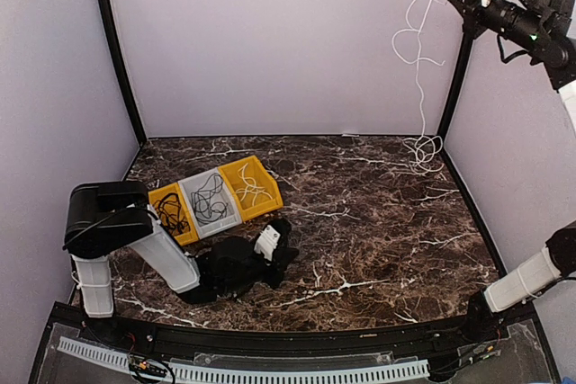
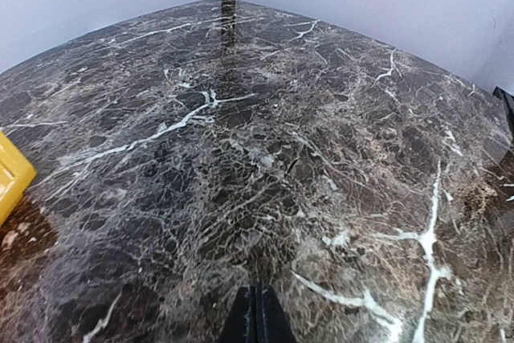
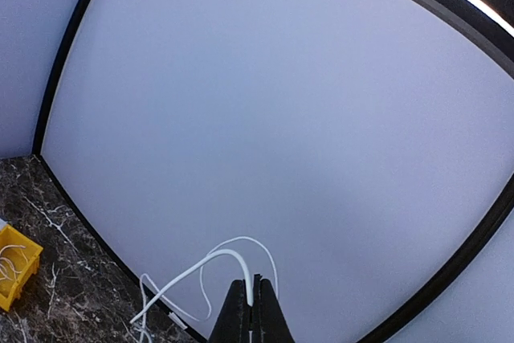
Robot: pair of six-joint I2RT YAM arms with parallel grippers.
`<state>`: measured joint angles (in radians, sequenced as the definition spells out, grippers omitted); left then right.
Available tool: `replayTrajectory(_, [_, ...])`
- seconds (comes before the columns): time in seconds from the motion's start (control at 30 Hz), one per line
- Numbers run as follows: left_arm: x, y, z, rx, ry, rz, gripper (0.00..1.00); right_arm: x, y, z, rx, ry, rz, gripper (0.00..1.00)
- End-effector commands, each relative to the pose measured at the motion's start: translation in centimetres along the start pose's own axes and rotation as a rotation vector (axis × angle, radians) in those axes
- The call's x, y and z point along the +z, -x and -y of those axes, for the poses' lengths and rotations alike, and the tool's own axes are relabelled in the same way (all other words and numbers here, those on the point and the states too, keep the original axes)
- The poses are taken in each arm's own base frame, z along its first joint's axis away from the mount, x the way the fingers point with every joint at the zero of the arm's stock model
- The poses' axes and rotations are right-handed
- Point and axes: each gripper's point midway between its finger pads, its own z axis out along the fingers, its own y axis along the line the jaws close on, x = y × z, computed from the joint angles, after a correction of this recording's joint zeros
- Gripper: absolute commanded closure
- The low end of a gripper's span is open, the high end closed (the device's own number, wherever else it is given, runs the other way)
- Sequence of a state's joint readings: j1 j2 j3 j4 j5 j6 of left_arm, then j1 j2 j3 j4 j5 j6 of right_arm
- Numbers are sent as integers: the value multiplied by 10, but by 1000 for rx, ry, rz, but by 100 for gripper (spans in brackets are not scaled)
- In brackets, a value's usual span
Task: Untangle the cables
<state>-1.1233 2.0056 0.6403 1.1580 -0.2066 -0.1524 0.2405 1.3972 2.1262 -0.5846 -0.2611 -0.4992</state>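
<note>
Since the right gripper [image 3: 253, 285] pinches the thin white cable [image 1: 419, 60] high in the back-right corner — its tail coiled on the dark marble table [image 1: 360, 222] — a slow lift should let loops fall free; the left gripper [image 2: 255, 303], closed on nothing, hovers near the yellow and grey plastic bins [image 1: 259, 212].

Left black two-finger gripper [image 2: 255, 312] sat low, pinched shut, empty. Right black two-finger gripper [image 3: 255, 299] hung way up high, clamped on thin white cable [image 3: 205, 259].

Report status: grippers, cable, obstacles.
Left gripper shut, empty. Right gripper shut on white cable, held high; tail on table. No obstacle seen.
</note>
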Motion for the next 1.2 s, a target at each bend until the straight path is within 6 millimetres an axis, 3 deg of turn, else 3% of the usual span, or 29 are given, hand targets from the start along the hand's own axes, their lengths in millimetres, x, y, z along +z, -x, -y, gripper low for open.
replayTrajectory(0.0, [-33, 14, -9, -55, 55, 34, 100, 18, -41, -6, -23, -18, -65, 100])
replayTrajectory(0.1, [-47, 36, 6, -33, -39, 87, 100, 26, -84, -41, 9, 92, -129, 100])
replayTrajectory(0.13, [-48, 38, 13, -22, -82, 79, 100, 27, -98, -53, 19, 134, -149, 100])
replayTrajectory(0.2, [-47, 60, 28, -12, -144, 101, 100, 26, -125, -78, 57, 211, -189, 100])
replayTrajectory(0.27, [-45, 77, 37, -22, -182, 108, 98, 19, -136, -103, 93, 303, -193, 100])
replayTrajectory(0.3, [-43, 81, 39, -26, -183, 107, 95, 15, -142, -114, 109, 349, -198, 100])
replayTrajectory(0.37, [-39, 93, 40, -31, -174, 109, 76, 5, -151, -137, 138, 442, -206, 100])
replayTrajectory(0.43, [-40, 116, 38, -40, -158, 177, 54, -3, -155, -154, 169, 517, -205, 100])
replayTrajectory(0.5, [-42, 137, 37, -24, -141, 248, 44, -9, -158, -171, 196, 580, -208, 100])
replayTrajectory(0.77, [-17, 230, 44, 98, -49, 410, 30, -31, -147, -229, 205, 787, -200, 100])
replayTrajectory(0.97, [21, 239, 53, 116, -59, 346, 27, -39, -129, -244, 210, 864, -161, 100])
replayTrajectory(1.17, [31, 240, 55, 117, -97, 347, 36, -45, -125, -252, 213, 905, -146, 100])
